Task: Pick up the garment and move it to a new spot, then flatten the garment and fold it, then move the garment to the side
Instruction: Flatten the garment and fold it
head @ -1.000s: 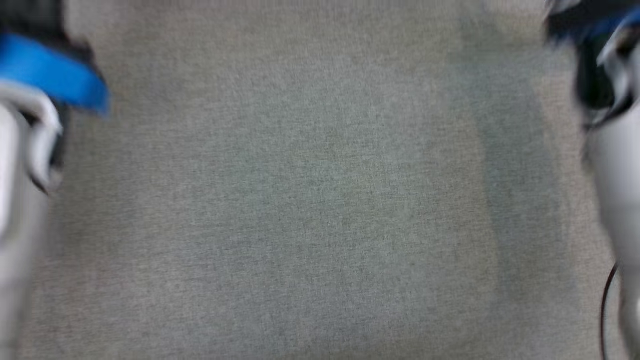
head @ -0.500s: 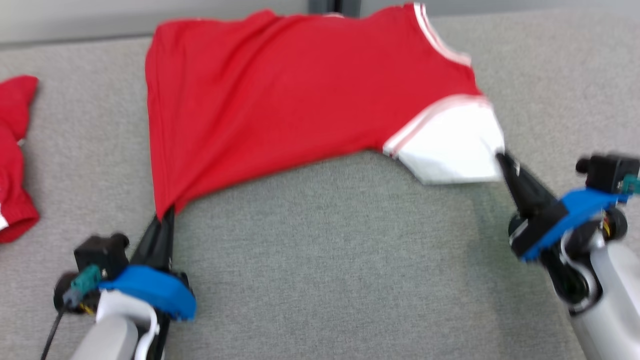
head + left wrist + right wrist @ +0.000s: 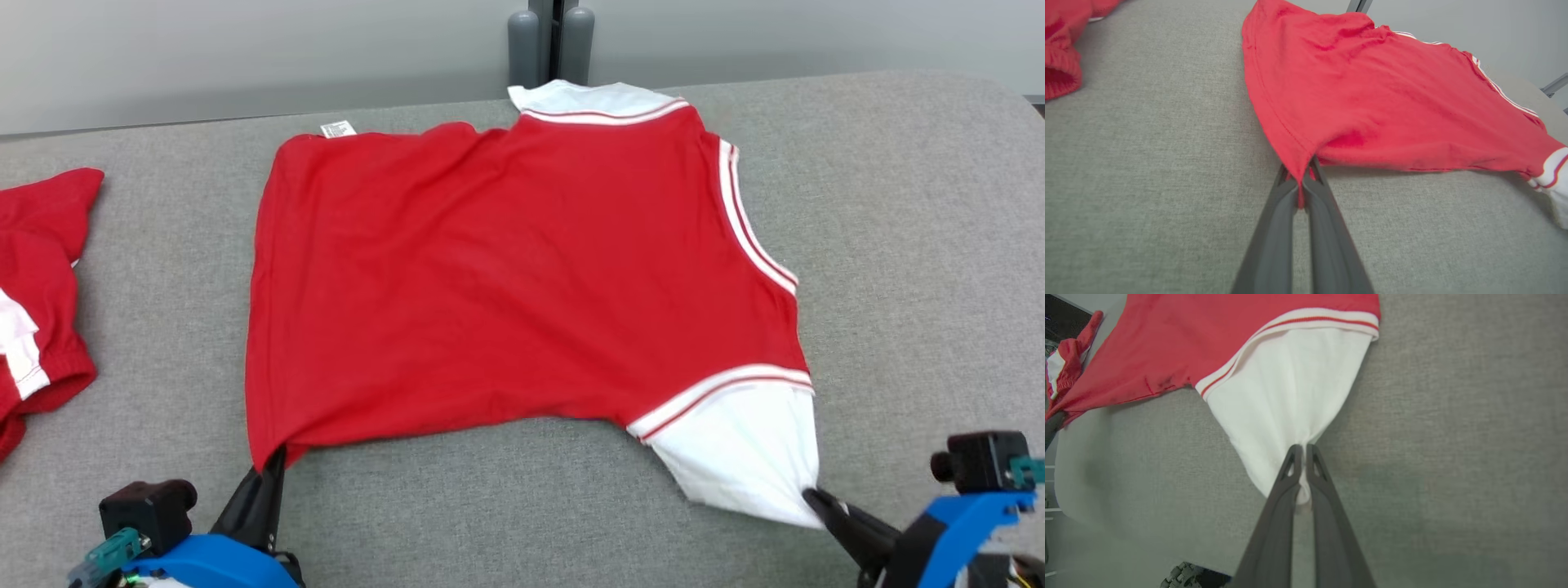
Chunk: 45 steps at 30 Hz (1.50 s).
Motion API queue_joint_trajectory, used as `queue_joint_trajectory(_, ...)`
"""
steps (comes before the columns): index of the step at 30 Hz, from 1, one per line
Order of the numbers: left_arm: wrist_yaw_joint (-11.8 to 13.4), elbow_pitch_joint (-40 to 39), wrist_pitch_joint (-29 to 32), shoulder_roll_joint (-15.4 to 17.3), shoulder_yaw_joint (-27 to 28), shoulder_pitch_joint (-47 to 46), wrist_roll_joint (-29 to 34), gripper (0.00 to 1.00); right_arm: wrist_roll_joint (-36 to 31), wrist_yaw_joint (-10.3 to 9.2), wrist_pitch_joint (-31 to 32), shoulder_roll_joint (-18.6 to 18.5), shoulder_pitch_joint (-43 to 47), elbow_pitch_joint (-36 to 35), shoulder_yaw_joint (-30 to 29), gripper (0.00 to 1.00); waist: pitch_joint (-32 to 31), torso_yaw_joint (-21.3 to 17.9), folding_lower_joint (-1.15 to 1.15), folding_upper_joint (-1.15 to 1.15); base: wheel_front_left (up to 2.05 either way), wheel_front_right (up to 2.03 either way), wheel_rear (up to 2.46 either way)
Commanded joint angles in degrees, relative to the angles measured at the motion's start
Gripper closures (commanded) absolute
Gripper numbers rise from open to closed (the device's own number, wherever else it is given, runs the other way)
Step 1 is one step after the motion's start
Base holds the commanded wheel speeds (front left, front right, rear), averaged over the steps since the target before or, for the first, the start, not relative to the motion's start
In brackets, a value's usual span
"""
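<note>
A red garment (image 3: pixel 506 278) with white sleeves and striped trim lies spread on the grey padded table (image 3: pixel 914 212). My left gripper (image 3: pixel 273 461) is shut on its near left red corner, and the left wrist view shows that corner (image 3: pixel 1300 179) pinched between the fingers. At the near right, my right gripper (image 3: pixel 812 496) is shut on the tip of the white sleeve (image 3: pixel 747 449). In the right wrist view the white cloth (image 3: pixel 1290 396) bunches into the closed fingertips (image 3: pixel 1301 451). The cloth is stretched between both grips.
A second red garment (image 3: pixel 37 278) lies crumpled at the table's left edge, also seen as red fabric (image 3: pixel 1061 61) in the left wrist view. Two grey posts (image 3: pixel 549 37) stand behind the far edge. Bare grey table lies to the right and front.
The head camera has swung up from a blurred close view of the table to the whole garment. The garment now lies lower and flatter, still held at both corners.
</note>
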Motion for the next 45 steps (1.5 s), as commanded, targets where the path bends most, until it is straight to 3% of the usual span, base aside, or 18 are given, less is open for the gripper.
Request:
queue_joint_trajectory(1,0.6,-1.7,1.4,0.8,0.0,1.3,-0.4,1.0,-0.9,0.03,3.6,1.4,3.0,-3.5,-1.9,1.0,0.1,0.1,0.01,0.0,0.0,0.0,0.0)
queue_joint_trajectory(5,1.7,-5.3,5.6,2.9,-0.6,3.7,-0.9,1.0,-2.2,0.03,9.9,3.7,6.6,-10.2,-5.0,1.0,0.4,-0.3,0.01,0.0,0.0,0.0,0.0)
queue_joint_trajectory(8,2.4,-8.3,8.5,4.7,-0.5,5.4,-1.7,1.0,-2.6,0.03,11.3,4.1,6.7,-12.6,-6.4,1.0,0.7,-0.5,0.01,0.0,0.0,0.0,0.0)
queue_joint_trajectory(14,2.5,-12.2,11.6,7.7,0.6,5.4,-2.3,1.0,-3.4,0.03,9.0,4.2,2.6,-13.2,-7.6,1.0,1.4,-0.6,0.01,0.0,0.0,0.0,0.0)
queue_joint_trajectory(20,1.3,-13.3,13.4,6.5,0.2,-0.4,-3.5,1.0,-5.3,0.03,8.6,4.2,-5.0,-12.7,-5.0,1.0,2.7,0.2,0.01,0.0,0.0,0.0,0.0)
queue_joint_trajectory(26,1.2,-8.8,14.1,4.4,0.0,-7.3,-4.1,1.0,-5.9,0.03,6.3,3.0,-15.2,-9.7,-2.7,1.0,4.6,1.1,0.01,0.0,0.0,0.0,0.0)
queue_joint_trajectory(34,-0.5,0.1,12.9,1.0,-0.8,-15.9,-4.1,1.0,-6.2,0.03,2.3,-1.6,-25.7,-2.1,-0.8,1.0,6.9,2.8,0.01,0.0,0.0,0.0,0.0)
queue_joint_trajectory(45,-4.8,9.3,11.8,1.7,-3.2,-24.2,-1.2,1.0,-7.0,0.03,-4.6,-5.6,-34.3,6.1,1.6,1.0,9.7,4.0,0.01,0.0,0.0,0.0,0.0)
